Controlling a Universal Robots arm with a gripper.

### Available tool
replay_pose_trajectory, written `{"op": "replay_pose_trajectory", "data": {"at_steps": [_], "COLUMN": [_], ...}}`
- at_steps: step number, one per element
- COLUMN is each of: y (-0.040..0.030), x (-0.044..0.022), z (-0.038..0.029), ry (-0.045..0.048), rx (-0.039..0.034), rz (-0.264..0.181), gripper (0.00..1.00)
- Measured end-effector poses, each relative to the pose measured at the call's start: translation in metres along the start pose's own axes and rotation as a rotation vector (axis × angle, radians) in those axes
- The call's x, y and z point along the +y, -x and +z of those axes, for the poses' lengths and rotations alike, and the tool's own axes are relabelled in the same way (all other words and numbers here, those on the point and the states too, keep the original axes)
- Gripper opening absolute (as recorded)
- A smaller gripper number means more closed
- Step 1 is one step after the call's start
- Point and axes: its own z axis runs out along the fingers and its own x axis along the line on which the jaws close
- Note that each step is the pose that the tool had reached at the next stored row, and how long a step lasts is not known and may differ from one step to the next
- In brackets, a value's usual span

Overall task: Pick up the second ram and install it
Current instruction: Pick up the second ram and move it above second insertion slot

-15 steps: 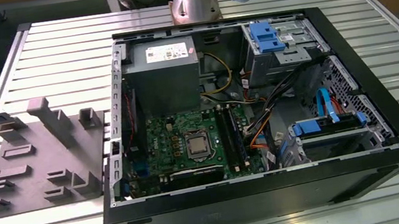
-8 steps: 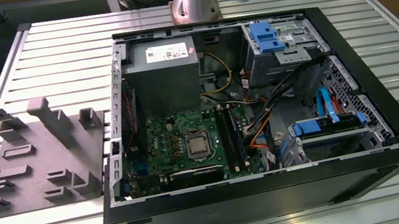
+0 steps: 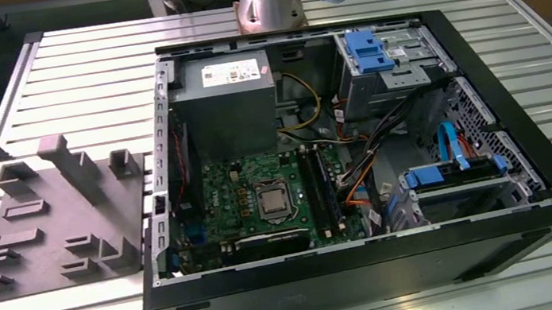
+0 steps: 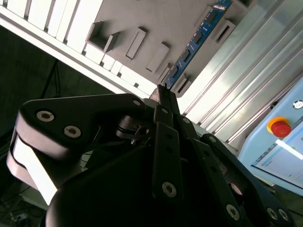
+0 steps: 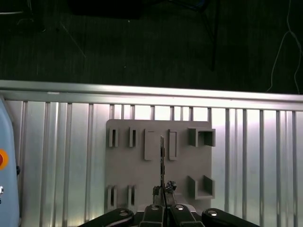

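- Closest to us in the second wrist view are the black links of the gripper (image 4: 161, 94). They converge to a tight pinch, the fingers drawn almost fully together and clamped on one short end of the second ram (image 4: 199, 41).
- We find the stick carried in the air over the grey fixture (image 5: 182, 168) on the slatted table (image 3: 84, 76), and it appears to be clear of that fixture. It is not at the open computer case (image 3: 378, 278), which stands beside the fixture with its green motherboard (image 3: 250, 198) exposed.
- Its long axis runs roughly level out from the fingertips, across the line of the gripper, with the free end aimed towards the fixture.
- In the first wrist view we meet it edge-on, as a thin dark line. In the second wrist view its broad blue face, with a row of dark chips, is turned to us.
- We judge it light and stiff: a thin board that will not sag under its own weight.
- Held by one end, it gives any knock at the far tip a long lever, so it could pivot between the pads.
- We take it as fragile. It should not be bent or twisted, and the chips and contact edge should not be scraped.
- The safest hold, in our view, is the one we see: flat pads squeezing the two broad faces near an end, away from the contact edge.
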Motion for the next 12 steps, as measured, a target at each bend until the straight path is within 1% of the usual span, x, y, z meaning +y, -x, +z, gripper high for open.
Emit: {"op": "replay_pose_trajectory", "data": {"at_steps": [7, 12], "y": [0.0011, 0.0016], "x": [0.0004, 0.0005], "z": [-0.0079, -0.0124], "ry": [-0.0001, -0.0001], "rx": [-0.0031, -0.0040], "rz": [0.000, 0.000], "gripper": [0.11, 0.11]}}
